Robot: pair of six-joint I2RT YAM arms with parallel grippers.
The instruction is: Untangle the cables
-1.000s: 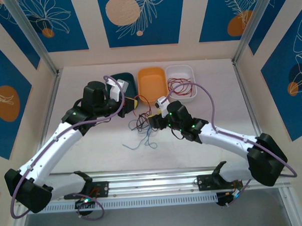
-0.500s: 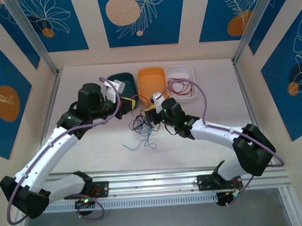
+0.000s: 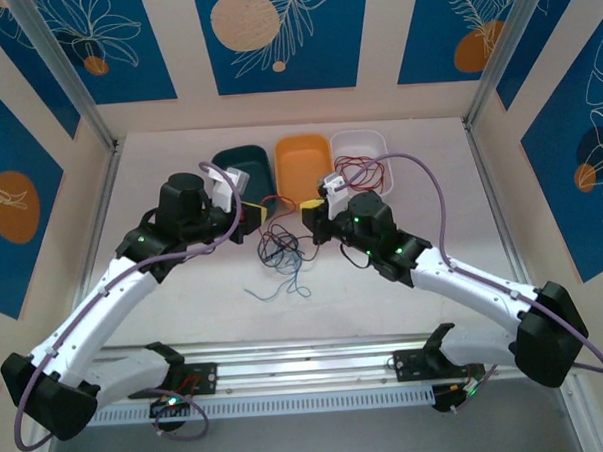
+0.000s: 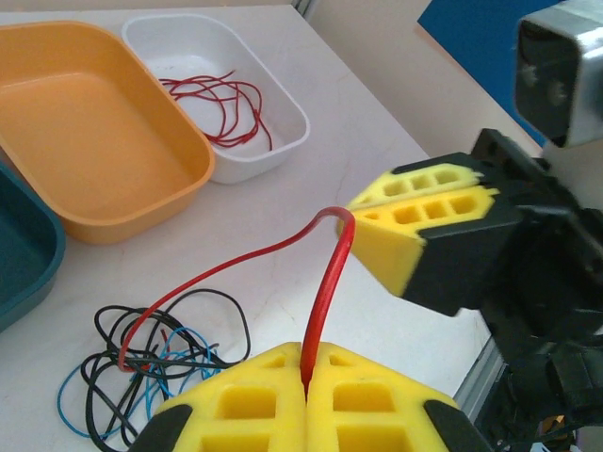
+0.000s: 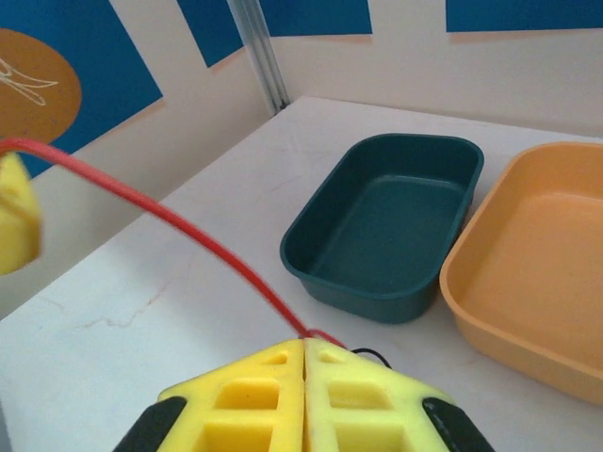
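**Position of the work.** The cables (image 3: 281,252) lie as a loose knot of black, blue and red loops on the table (image 3: 205,300), between the two arms and just in front of the trays. One red cable (image 4: 325,282) rises out of the knot and spans the gap between the two grippers. Other red cables (image 4: 226,104) lie apart from the knot in the white tray (image 4: 292,132). The orange tray (image 4: 94,122) and the teal tray (image 5: 386,226) beside it hold nothing.

**Gripper state.** The left gripper (image 4: 307,377) has its yellow pads pressed together, with the red cable emerging from the seam. The right gripper (image 5: 303,363) is likewise closed with pads meeting, and the same red cable leaves its seam.

**Handling properties (judged).**
- Weight: negligible. The span arches in the air between the two grips.
- Stiffness: low, but with some spring. The strand holds its curve rather than falling limp.
- Surface: smooth, thin insulation. It probably slips through flat pads under a hard pull.
- Fragility: a sharp tug may kink the strand or tighten the knot.

**Where to take hold.** Grip a single strand on a free run or near an end. Avoid crossings where several colours overlap.
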